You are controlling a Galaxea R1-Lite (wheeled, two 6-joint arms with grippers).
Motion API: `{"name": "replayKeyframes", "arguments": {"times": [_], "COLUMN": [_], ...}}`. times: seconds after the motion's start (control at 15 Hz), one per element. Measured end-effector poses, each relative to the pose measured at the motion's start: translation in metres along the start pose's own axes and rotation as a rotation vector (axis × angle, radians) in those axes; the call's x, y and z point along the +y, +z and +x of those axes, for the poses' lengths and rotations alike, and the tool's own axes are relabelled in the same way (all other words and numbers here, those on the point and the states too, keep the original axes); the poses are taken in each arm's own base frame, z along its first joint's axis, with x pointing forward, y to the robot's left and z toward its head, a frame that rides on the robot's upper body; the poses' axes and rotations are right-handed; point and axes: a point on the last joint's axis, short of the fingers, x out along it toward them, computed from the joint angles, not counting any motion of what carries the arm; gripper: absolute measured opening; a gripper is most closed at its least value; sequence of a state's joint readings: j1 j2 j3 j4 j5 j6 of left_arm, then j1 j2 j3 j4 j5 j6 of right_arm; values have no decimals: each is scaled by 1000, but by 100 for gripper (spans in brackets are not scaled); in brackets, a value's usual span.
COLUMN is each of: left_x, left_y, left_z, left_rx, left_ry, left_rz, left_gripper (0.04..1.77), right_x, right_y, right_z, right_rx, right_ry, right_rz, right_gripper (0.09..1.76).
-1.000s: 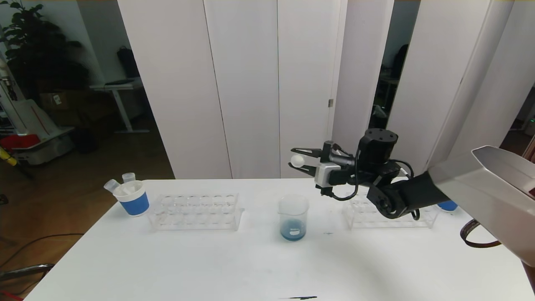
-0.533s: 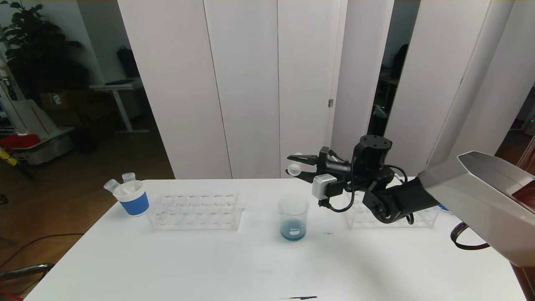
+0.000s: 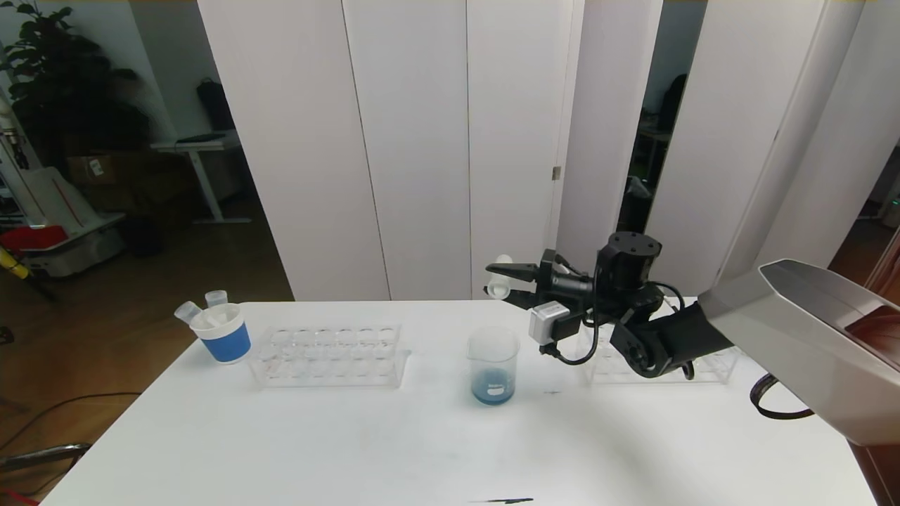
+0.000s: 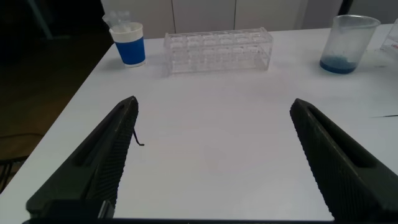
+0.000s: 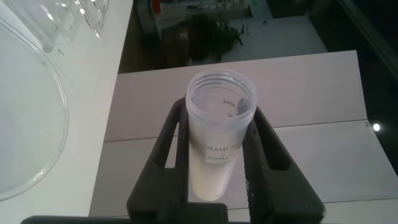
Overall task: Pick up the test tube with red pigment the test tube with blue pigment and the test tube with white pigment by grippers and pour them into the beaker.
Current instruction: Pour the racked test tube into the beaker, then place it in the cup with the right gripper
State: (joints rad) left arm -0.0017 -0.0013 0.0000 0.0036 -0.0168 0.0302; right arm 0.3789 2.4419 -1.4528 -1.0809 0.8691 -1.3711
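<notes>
Nearest me, the left end effector (image 4: 211,155) hovers low over the bare front part of the white bench (image 3: 351,450), its two dark fingers (image 4: 106,162) spread wide with nothing between them; I see it only in the left wrist view. Past it, at mid-bench, the beaker (image 3: 493,365) stands upright with a shallow blue pool in its bottom. To the beaker's left lies an empty clear tube rack (image 3: 329,355), and beyond that, near the left edge, a blue-banded paper cup (image 3: 222,332) holds two small clear tubes (image 3: 204,303) leaning out of its mouth. To the beaker's right a second clear rack (image 3: 657,365) sits partly hidden behind the right arm (image 3: 703,334). The right end effector (image 3: 503,281) is raised in the air behind and above the beaker, reaching leftward, its fingers pinching the test tube with white pigment (image 5: 217,146). In the right wrist view I see the tube's open mouth facing the camera, cream liquid in its lower part and printed lettering on its wall, with the fingers pressed against both sides. From the head view the tube lies roughly on its side above the beaker's far rim, not touching it. White panels (image 3: 422,140) stand behind the bench.
</notes>
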Motion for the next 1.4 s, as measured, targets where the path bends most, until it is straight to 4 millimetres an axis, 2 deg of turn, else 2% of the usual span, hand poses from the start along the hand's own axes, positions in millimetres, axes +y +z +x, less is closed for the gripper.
{"name": "replayKeyframes", "arguments": {"times": [0.53,1.4], "left_x": [0,0], "left_y": [0,0], "left_z": [0,0], "left_rx": [0,0], "left_ry": [0,0], "left_rz": [0,0], "left_gripper": [174,174], "right_x": [5,0], "right_y": [-4,-13], "right_z": [1,7], "right_rx": [6,2], "right_ry": [-1,-34], "right_rz": [-39,-197], "right_gripper": [58,57]}}
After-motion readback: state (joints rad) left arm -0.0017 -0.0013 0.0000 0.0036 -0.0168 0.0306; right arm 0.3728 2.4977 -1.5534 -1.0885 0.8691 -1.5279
